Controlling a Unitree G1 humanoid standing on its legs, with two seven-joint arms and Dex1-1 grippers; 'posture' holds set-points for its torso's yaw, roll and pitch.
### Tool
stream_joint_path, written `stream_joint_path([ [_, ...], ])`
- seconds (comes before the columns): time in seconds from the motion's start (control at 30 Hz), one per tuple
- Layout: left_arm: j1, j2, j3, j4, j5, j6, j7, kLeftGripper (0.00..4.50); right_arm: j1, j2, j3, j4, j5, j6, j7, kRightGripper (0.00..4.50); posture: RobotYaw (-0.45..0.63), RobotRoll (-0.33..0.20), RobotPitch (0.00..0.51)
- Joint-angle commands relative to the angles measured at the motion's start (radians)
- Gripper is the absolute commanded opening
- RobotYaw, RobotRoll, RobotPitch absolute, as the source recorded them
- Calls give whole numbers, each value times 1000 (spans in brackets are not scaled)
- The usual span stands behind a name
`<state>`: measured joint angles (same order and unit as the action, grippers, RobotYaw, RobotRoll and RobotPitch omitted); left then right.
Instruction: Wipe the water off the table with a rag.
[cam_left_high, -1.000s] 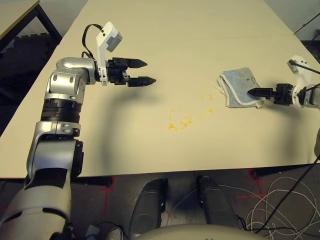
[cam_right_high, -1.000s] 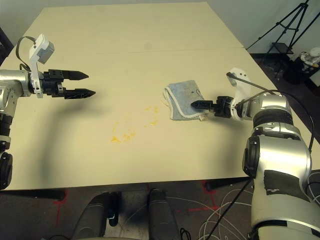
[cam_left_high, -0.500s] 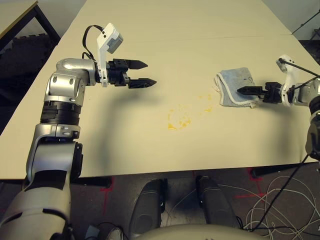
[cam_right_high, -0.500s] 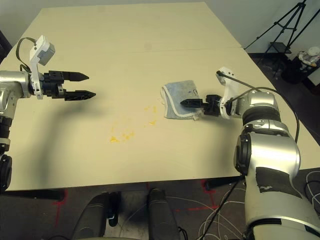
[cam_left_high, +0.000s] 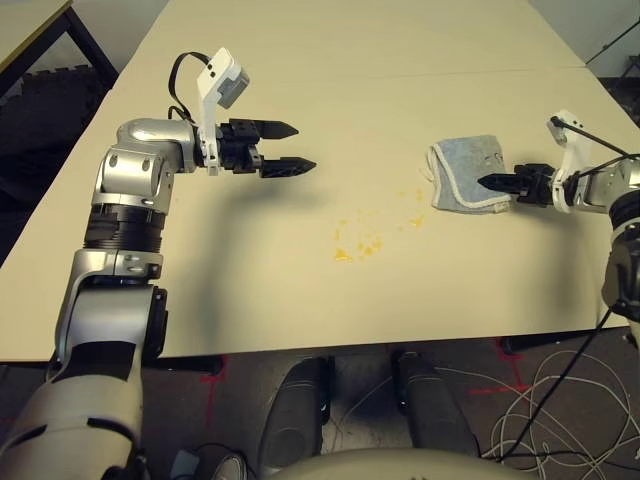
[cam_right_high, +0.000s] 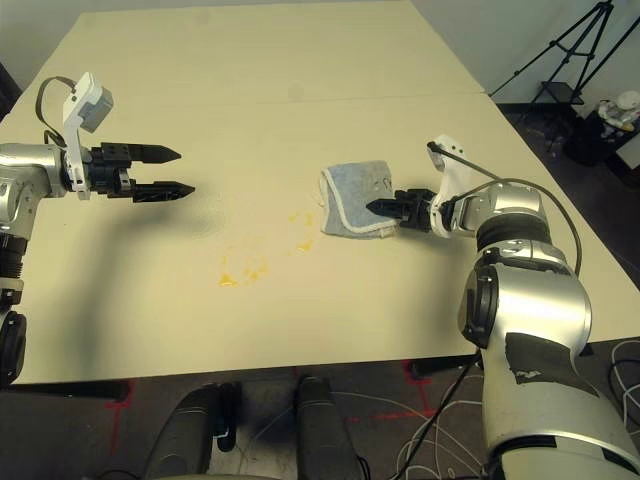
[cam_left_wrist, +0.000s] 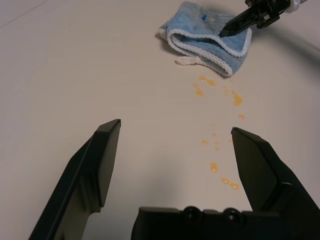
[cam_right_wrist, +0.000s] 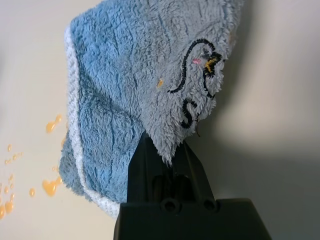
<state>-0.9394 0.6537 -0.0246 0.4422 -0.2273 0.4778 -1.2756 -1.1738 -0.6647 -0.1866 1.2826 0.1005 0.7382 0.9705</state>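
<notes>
The light blue-grey rag (cam_left_high: 460, 178) with its white border lies folded on the pale beige table (cam_left_high: 350, 60), right of centre. My right gripper (cam_left_high: 497, 183) comes in low from the right. In the right wrist view its fingers (cam_right_wrist: 165, 165) are shut on the rag's near corner (cam_right_wrist: 140, 75). The water (cam_left_high: 362, 240) is a scatter of yellow-orange drops just left of the rag, and shows too as drops (cam_left_wrist: 217, 145) in the left wrist view. My left gripper (cam_left_high: 290, 148) hovers open above the table's left part, pointing toward the spill, with nothing between its fingers (cam_left_wrist: 107, 145).
A thin seam (cam_left_high: 400, 75) crosses the table behind the rag. A black tripod (cam_right_high: 575, 50) stands on the floor at the far right. Loose cables (cam_left_high: 570, 400) lie below the table's front edge. A second table (cam_left_high: 30, 30) is at the far left.
My right gripper has slid left onto the rag and shut on its corner. The rag has shifted slightly left toward the drops. The left arm has stayed put.
</notes>
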Motion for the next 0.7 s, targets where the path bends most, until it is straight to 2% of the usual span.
stream_joint_path([
  [0.03, -2, -3, -14, -1, -3, -3, 3, 4500, 9, 3, -29, 3, 19, -38, -51, 13, 35, 0, 188],
  [0.2, 8, -2, -12, -18, -9, 4, 6, 4500, -53, 15, -28, -34, 35, -35, -36, 13, 40, 0, 192],
  [0.33, 11, 4, -10, -26, -11, 6, 7, 4500, -107, 61, 30, -190, 62, 118, 93, 13, 33, 0, 194],
  [0.43, 2, 3, -10, -15, -8, -3, 8, 4500, -70, 116, 45, -453, 150, 343, 99, 13, 22, 0, 192],
  [0.57, -13, -4, -13, 1, -5, -15, 9, 4500, 50, 223, -4, -873, 287, 665, -12, 13, 13, 0, 193],
  [0.7, -29, -12, -18, 15, -2, -25, 7, 4500, 141, 394, -98, -1148, 365, 864, -160, 13, 4, 0, 195],
])
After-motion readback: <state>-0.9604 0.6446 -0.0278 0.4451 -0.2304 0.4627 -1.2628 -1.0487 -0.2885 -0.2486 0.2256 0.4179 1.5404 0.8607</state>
